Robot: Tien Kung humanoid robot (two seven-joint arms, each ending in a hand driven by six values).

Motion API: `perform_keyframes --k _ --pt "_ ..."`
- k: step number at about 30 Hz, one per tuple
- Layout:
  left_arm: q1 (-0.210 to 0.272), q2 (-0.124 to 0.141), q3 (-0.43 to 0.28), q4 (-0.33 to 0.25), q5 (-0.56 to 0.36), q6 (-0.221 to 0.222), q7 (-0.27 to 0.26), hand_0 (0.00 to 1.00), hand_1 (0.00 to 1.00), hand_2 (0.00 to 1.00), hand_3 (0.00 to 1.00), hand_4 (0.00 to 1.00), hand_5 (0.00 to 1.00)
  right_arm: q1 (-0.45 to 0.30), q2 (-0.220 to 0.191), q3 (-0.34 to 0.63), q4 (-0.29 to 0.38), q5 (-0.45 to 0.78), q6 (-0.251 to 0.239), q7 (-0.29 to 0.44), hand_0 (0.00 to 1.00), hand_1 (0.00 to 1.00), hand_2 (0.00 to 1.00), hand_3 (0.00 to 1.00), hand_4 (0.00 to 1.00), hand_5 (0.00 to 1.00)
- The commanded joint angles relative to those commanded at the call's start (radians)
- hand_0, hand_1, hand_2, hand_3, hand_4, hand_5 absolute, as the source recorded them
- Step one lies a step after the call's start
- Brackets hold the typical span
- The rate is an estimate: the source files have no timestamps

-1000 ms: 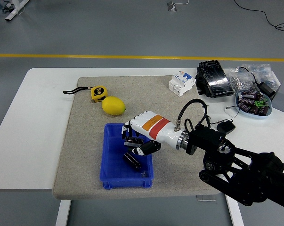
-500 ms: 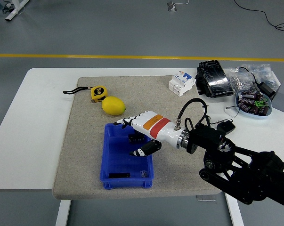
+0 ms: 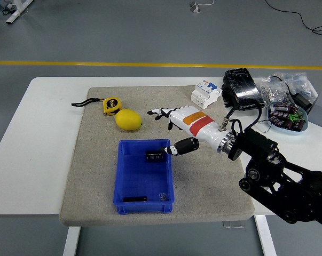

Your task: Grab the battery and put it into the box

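Right hand: white five-fingered robot hand (image 3: 175, 124) with an orange stripe, fingers spread wide, holding nothing, hovering over the grey felt mat (image 3: 96, 176) just past the bin's far right corner
Thumb: dark tip pointing at the bin's right rim, can't tell if it touches
Battery: small black cylindrical battery (image 3: 155, 156) lying inside the blue plastic bin (image 3: 143, 176), near its far wall, just below-left of the hand
Also in bin: black cylindrical piece (image 3: 135, 199) by the near wall
Left arm: not in shot
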Motion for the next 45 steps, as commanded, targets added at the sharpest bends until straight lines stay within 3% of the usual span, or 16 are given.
perform_keyframes --k 4,8,9,14,15,20,21,26,27,32,33,36,42,45 --pt "0.002 0.000 0.000 0.001 -0.002 0.000 -0.001 0.551 0.513 0.584 0.571 0.634 0.571 -0.042 -0.019 0.058 -0.018 0.074 -0.027 -0.002 0.343 0.467 0.728 0.882 0.923 0.286" --pt "0.006 -0.002 -0.004 0.001 0.003 0.000 0.000 0.551 0.513 0.584 0.571 0.634 0.571 -0.093 -0.016 0.097 -0.019 0.242 -0.048 -0.008 0.343 0.467 0.728 0.882 0.923 0.286" --pt "0.006 -0.003 -0.005 0.001 0.004 -0.001 0.001 0.557 0.527 0.586 0.572 0.633 0.571 -0.105 -0.015 0.109 -0.016 0.281 -0.052 -0.008 0.457 0.567 0.732 0.856 0.963 0.405" --pt "0.007 -0.005 -0.009 0.001 0.011 -0.002 0.003 0.557 0.527 0.586 0.572 0.633 0.571 -0.176 -0.021 0.156 0.011 0.495 -0.054 0.006 0.457 0.567 0.732 0.856 0.963 0.405" --pt "0.007 -0.006 -0.008 0.001 0.012 -0.002 0.003 0.557 0.529 0.589 0.573 0.633 0.571 -0.192 -0.024 0.167 0.017 0.534 -0.052 -0.002 0.521 0.602 0.747 0.846 0.998 0.551" --pt "0.008 -0.008 -0.007 0.001 0.009 -0.002 0.002 0.557 0.529 0.589 0.573 0.633 0.571 -0.261 -0.043 0.219 0.041 0.740 -0.011 -0.032 0.521 0.602 0.747 0.846 0.998 0.551" --pt "0.008 -0.009 -0.007 0.001 0.009 -0.002 0.002 0.564 0.531 0.590 0.574 0.632 0.572 -0.270 -0.045 0.227 0.044 0.776 -0.007 -0.030 0.564 0.633 0.769 0.849 0.998 0.639" --pt "0.009 -0.010 -0.008 0.001 0.012 -0.004 0.002 0.564 0.531 0.590 0.574 0.632 0.572 -0.338 -0.039 0.292 0.055 0.931 0.002 0.007 0.564 0.633 0.769 0.849 0.998 0.639" --pt "0.009 -0.011 -0.009 0.001 0.014 -0.004 0.003 0.565 0.539 0.591 0.573 0.631 0.573 -0.352 -0.035 0.307 0.056 0.958 0.006 0.016 0.679 0.698 0.811 0.864 0.998 0.736" --pt "0.008 -0.011 -0.013 0.001 0.021 -0.005 0.005 0.565 0.539 0.591 0.573 0.631 0.573 -0.409 -0.021 0.380 0.061 1.001 0.022 0.003 0.679 0.698 0.811 0.864 0.998 0.736" --pt "0.008 -0.011 -0.012 0.001 0.021 -0.005 0.004 0.570 0.543 0.591 0.573 0.631 0.576 -0.418 -0.019 0.396 0.065 1.003 0.018 -0.010 0.728 0.739 0.823 0.866 0.998 0.761" --pt "0.005 -0.010 -0.006 0.000 0.013 -0.005 0.001 0.570 0.543 0.591 0.573 0.631 0.576 -0.441 -0.015 0.440 0.068 1.008 -0.004 -0.036 0.728 0.739 0.823 0.866 0.998 0.761" --pt "0.001 -0.011 -0.003 0.001 0.009 -0.005 -0.001 0.571 0.544 0.593 0.573 0.630 0.574 -0.482 -0.002 0.499 0.070 1.028 -0.008 -0.002 0.733 0.751 0.821 0.864 0.998 0.791" --pt "0.000 -0.012 -0.001 0.001 0.005 -0.004 -0.003 0.570 0.546 0.592 0.572 0.630 0.575 -0.497 0.006 0.525 0.064 1.024 0.028 0.022 0.777 0.773 0.828 0.864 0.998 0.795"
